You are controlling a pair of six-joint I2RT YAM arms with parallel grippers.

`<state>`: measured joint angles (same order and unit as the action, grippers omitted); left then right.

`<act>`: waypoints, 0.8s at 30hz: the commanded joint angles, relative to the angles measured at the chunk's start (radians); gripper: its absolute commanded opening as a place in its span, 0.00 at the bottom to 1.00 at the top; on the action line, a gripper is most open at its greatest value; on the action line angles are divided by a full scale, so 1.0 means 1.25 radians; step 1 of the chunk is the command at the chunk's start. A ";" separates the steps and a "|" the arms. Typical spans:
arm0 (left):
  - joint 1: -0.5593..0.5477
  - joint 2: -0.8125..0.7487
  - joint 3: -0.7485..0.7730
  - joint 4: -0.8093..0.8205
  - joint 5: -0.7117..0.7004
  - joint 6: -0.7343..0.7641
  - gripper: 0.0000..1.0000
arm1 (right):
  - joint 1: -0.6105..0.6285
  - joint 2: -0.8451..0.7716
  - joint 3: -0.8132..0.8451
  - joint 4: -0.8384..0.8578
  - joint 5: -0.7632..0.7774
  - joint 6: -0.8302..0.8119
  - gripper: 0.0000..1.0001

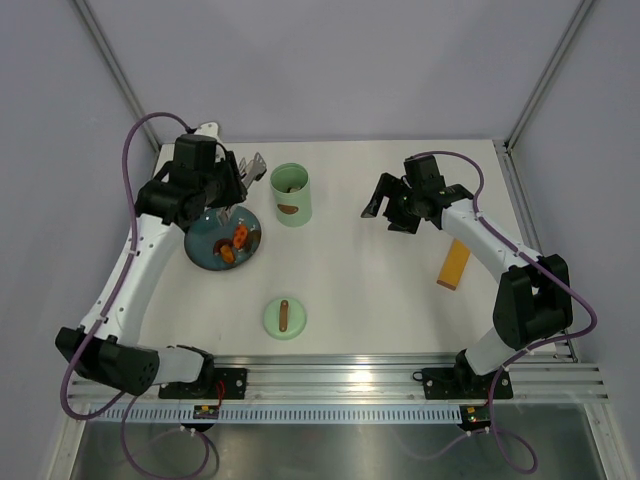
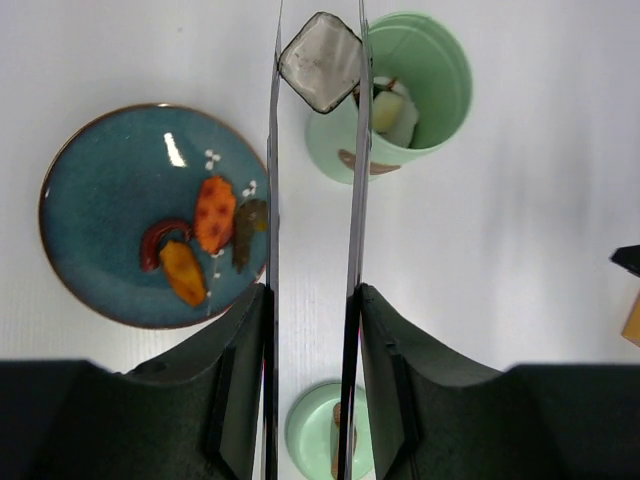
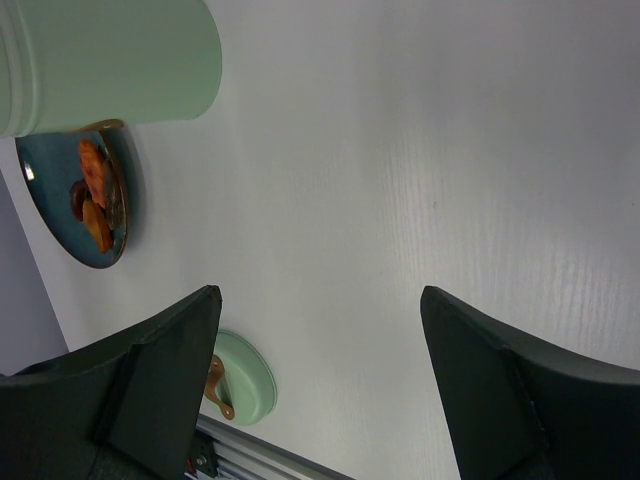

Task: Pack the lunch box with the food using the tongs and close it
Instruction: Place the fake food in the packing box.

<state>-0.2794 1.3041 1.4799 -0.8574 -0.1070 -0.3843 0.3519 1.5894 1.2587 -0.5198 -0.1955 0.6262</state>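
Observation:
My left gripper (image 2: 312, 295) (image 1: 226, 186) is shut on the silver tongs (image 2: 320, 62) (image 1: 250, 164), one slim arm against each finger. The tongs' tips hang above the table between the plate and the rim of the mint-green lunch box (image 2: 410, 95) (image 1: 291, 195). The box stands upright and uncovered with a pale piece inside. Orange and red food (image 2: 205, 235) (image 1: 237, 240) lies on the dark blue plate (image 2: 100, 190) (image 1: 205, 248). The green lid (image 1: 285, 318) (image 3: 245, 380) (image 2: 315, 430) lies flat near the front. My right gripper (image 3: 318, 292) (image 1: 385, 212) hangs open and empty, right of the box.
A flat orange-yellow strip (image 1: 454, 264) lies on the table at the right, under my right forearm. The aluminium rail (image 1: 340, 385) runs along the near edge. Frame posts and pale walls close in the back and sides.

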 commanded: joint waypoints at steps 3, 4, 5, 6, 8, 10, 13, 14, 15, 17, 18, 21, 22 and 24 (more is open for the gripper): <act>-0.043 0.059 0.095 0.056 0.037 0.017 0.00 | 0.009 -0.014 0.024 0.015 0.010 0.007 0.89; -0.049 0.068 0.098 0.060 0.045 0.013 0.00 | 0.008 -0.016 0.018 0.015 0.012 0.006 0.89; -0.053 0.073 0.097 0.065 0.052 0.011 0.00 | 0.008 -0.017 0.017 0.015 0.013 0.007 0.89; -0.054 0.076 0.096 0.075 0.059 0.010 0.00 | 0.008 -0.021 0.015 0.013 0.015 0.007 0.89; -0.062 0.084 0.085 0.087 0.063 0.006 0.02 | 0.008 -0.023 0.010 0.010 0.019 0.007 0.89; -0.065 0.091 0.080 0.096 0.072 -0.001 0.03 | 0.008 -0.028 0.006 0.010 0.023 0.007 0.89; -0.069 0.104 0.068 0.108 0.079 -0.005 0.14 | 0.008 -0.036 0.001 0.011 0.025 0.007 0.89; -0.070 0.107 0.060 0.112 0.079 -0.007 0.18 | 0.008 -0.036 0.001 0.010 0.025 0.007 0.89; -0.069 0.109 0.059 0.114 0.081 -0.007 0.21 | 0.008 -0.037 0.001 0.008 0.025 0.007 0.89; -0.070 0.119 0.057 0.115 0.081 -0.009 0.33 | 0.008 -0.038 0.001 0.006 0.028 0.006 0.89; -0.071 0.121 0.058 0.115 0.081 -0.010 0.36 | 0.009 -0.039 0.001 0.005 0.029 0.003 0.89; -0.073 0.127 0.058 0.119 0.081 -0.012 0.42 | 0.009 -0.041 0.004 -0.003 0.032 0.001 0.89; -0.075 0.129 0.062 0.119 0.081 -0.013 0.43 | 0.009 -0.041 0.008 -0.004 0.032 -0.001 0.89; -0.078 0.132 0.065 0.118 0.081 -0.013 0.46 | 0.008 -0.039 0.012 -0.005 0.034 -0.001 0.89</act>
<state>-0.3672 1.4712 1.5471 -0.7906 -0.0284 -0.3923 0.3527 1.5814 1.2579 -0.5205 -0.1761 0.6292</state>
